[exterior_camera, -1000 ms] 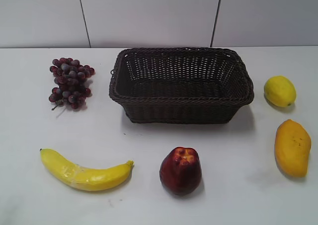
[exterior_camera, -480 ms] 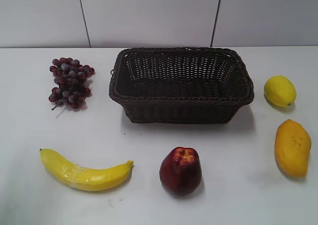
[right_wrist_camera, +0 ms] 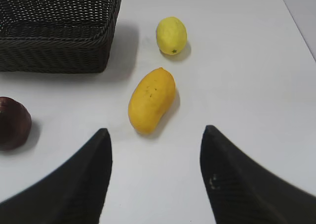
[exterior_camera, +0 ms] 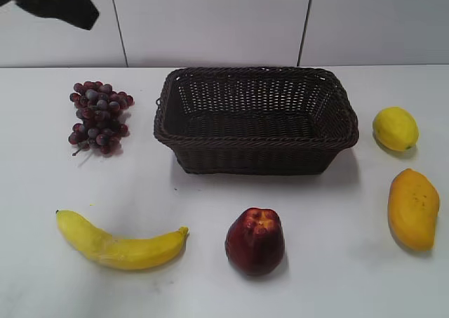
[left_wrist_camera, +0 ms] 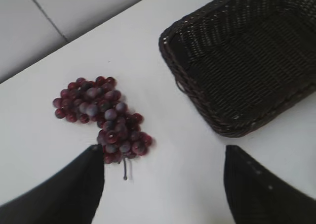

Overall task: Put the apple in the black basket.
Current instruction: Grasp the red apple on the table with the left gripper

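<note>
The dark red apple (exterior_camera: 255, 240) stands on the white table in front of the black basket (exterior_camera: 257, 158); its edge shows at the left of the right wrist view (right_wrist_camera: 12, 123). The basket is empty and also shows in the left wrist view (left_wrist_camera: 207, 120) and the right wrist view (right_wrist_camera: 54, 56). My left gripper (left_wrist_camera: 163, 155) is open and empty, high above the table at the far left; a dark part of that arm (exterior_camera: 59, 2) shows at the exterior view's top left. My right gripper (right_wrist_camera: 155, 135) is open and empty, near the mango.
A bunch of grapes (exterior_camera: 98, 116) lies left of the basket and a banana (exterior_camera: 119, 243) at the front left. A lemon (exterior_camera: 395, 128) and a mango (exterior_camera: 412, 208) lie at the right. A white wall stands behind the table.
A dark part of the left arm has come into the exterior view at the top left. The fruits and the basket have not moved.
</note>
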### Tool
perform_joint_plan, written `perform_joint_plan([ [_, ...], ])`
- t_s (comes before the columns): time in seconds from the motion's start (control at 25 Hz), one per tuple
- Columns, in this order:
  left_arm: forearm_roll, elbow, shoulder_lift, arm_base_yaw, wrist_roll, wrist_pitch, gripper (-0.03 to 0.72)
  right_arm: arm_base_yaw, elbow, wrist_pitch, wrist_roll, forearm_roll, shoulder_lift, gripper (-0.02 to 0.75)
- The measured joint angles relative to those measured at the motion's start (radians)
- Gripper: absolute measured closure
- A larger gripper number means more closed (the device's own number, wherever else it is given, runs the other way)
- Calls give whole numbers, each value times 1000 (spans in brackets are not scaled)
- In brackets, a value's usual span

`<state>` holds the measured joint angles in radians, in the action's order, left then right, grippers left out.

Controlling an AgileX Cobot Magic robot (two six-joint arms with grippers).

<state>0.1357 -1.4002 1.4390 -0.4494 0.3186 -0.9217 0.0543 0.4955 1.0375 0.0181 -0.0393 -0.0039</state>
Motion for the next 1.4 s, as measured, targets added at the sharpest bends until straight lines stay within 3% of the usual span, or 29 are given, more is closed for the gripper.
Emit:
perform_joint_plan([
  [0.32, 0, -201, 169, -182, 73, -119, 142, 0, 0, 0, 0, 0, 0, 303],
  [0.56, 4, -212, 261, -342, 80, -164, 63, 0, 0, 0, 0, 0, 0, 303],
  [0.84, 8, -212, 366, -498, 78, -174, 57, 0, 0, 0, 0, 0, 0, 303],
  [1.04, 15, -213, 464, -542, 20, -175, 57, 0, 0, 0, 0, 0, 0, 303],
  [1.4, 13, -213, 636, -553, -61, -143, 60, 0, 0, 0, 0, 0, 0, 303],
])
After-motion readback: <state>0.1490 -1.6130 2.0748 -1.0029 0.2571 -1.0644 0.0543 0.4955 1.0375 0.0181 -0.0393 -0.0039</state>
